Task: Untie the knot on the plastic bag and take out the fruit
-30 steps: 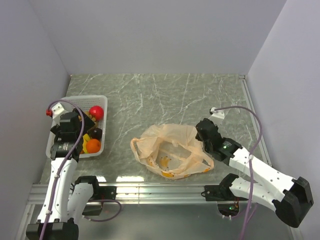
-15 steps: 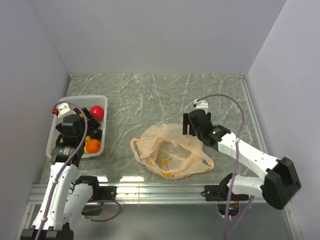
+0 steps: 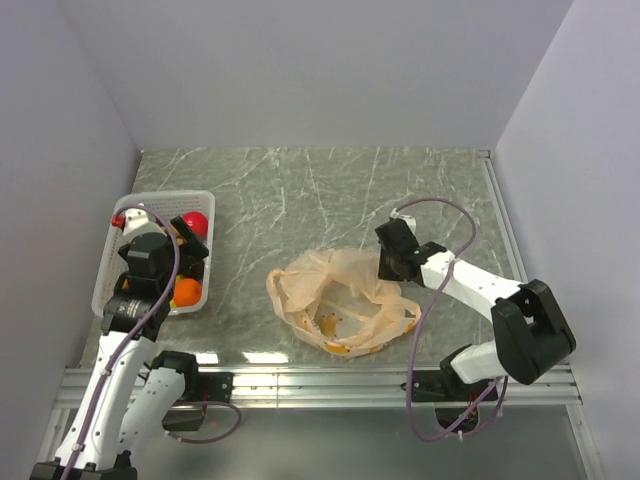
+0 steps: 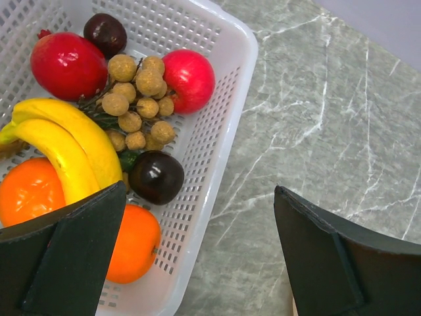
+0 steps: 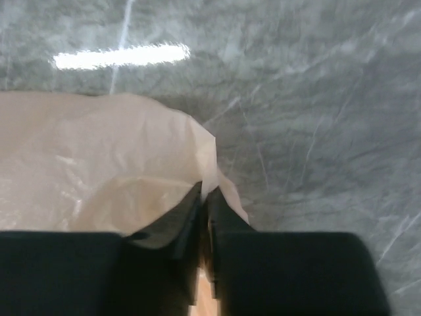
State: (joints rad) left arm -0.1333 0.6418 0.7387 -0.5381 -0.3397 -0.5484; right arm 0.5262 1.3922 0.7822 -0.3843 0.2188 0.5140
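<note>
The pale peach-orange plastic bag (image 3: 340,300) lies open and slack on the table, and no knot shows. My right gripper (image 3: 388,266) is at the bag's rear right edge. In the right wrist view it (image 5: 204,194) is shut on a fold of the bag (image 5: 99,151). The fruit lies in the white basket (image 4: 223,125): two red round ones (image 4: 189,79), a tan cluster (image 4: 138,99), bananas (image 4: 66,148), two oranges (image 4: 135,243) and two dark maroon ones (image 4: 156,176). My left gripper (image 4: 199,191) is open and empty above the basket's near right rim; it also shows in the top view (image 3: 178,238).
The basket (image 3: 110,272) stands at the table's left side by the left wall. Small orange-yellow marks (image 3: 335,347) show at the bag's near edge. Bare marble table (image 3: 330,195) lies behind the bag. Walls close in the left, rear and right.
My right arm has swung in toward the bag's rear right edge, and the bag's right side has drawn inward. My left gripper has shifted slightly over the basket.
</note>
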